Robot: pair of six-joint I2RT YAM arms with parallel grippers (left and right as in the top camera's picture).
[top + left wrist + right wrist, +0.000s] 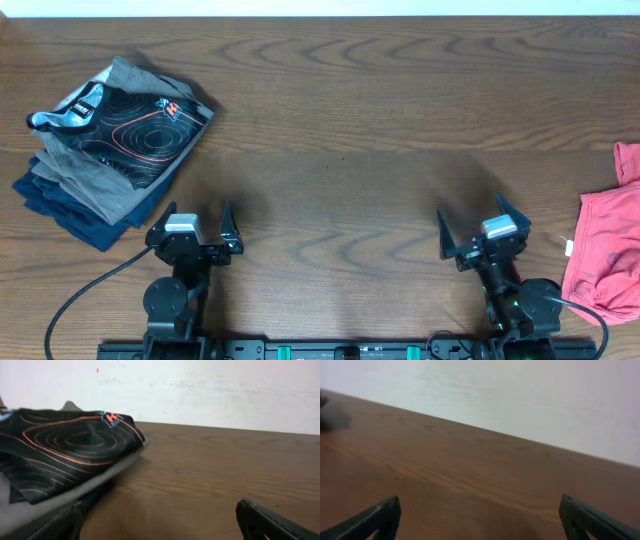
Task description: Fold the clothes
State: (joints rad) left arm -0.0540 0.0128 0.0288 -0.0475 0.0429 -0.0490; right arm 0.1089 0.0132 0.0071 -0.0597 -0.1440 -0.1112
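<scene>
**A:** Where is the T-shirt?

**B:** At the far right edge of the counter. It is coral-red, bunched up and unfolded, and the overhead view cuts part of it off.

**A:** Is anything touching it?

**B:** No. The right hand is the nearest thing, just to its left near the front edge, with bare wood between the two. Its two fingers are spread wide and grip nothing. The right wrist view agrees: the dark fingers sit at the lower corners, with only wood grain and a pale wall ahead.

**A:** And the left hand?

**B:** The left hand is well apart from the shirt, at the front left of the counter. It is spread wide too, and holds nothing.

**A:** What lies near it?

**B:** A stack of folded clothes, towards the back left. A black garment with orange contour lines lies on top. A grey garment is under it and a navy garment is at the bottom. In the left wrist view the black one fills the left side, resting on grey cloth.

**A:** Anything else?

**B:** A black cable curves from the left hand towards the front edge.
</scene>
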